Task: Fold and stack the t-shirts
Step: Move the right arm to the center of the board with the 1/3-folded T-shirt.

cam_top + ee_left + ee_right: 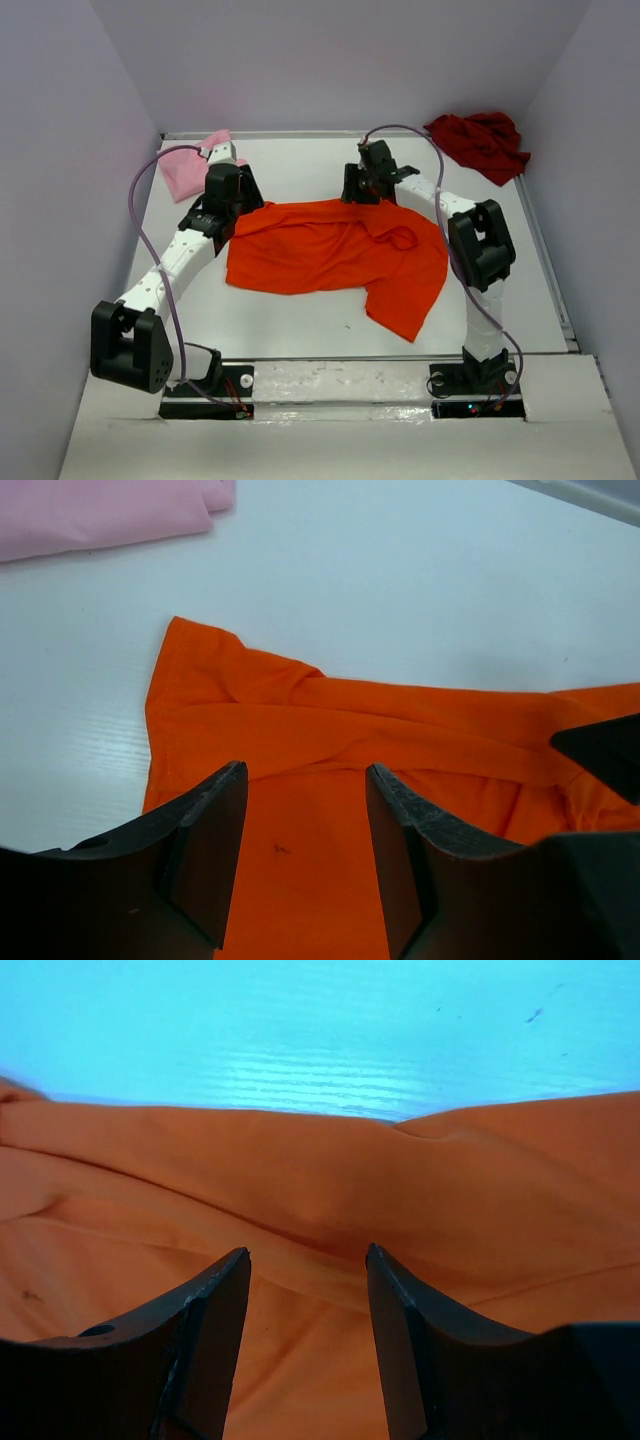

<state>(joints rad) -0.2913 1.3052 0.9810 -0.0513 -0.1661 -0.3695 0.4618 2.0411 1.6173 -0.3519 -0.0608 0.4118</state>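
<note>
Mid-worktop (pixel 300 325), my two arms reach over the bright orange t-shirt (pixel 330 255), which lies spread but rumpled in the centre, one part trailing toward the near right. My left jaws stand parted at the shirt's far left edge, nothing between them; the left wrist camera looks down through the gap at a folded ridge of orange cloth (pixel 300 730) and bare white worktop (pixel 400 580) beyond it. My right jaws, also parted and holding nothing, hang over the shirt's far edge further right, where the right wrist camera shows creased orange fabric (pixel 300 1180) running across the whole view below a strip of worktop (pixel 300 1020). The left tips are clear of the cloth; whether the right pair touches it, I cannot tell. The light pink t-shirt (pixel 190 165) sits in the far left corner, just behind my left arm (pixel 180 250); its edge shows at the top of the left wrist view (pixel 90 515). The dark red t-shirt (pixel 480 140) lies bunched at the far right corner, well apart from my right arm (pixel 480 250)
</note>
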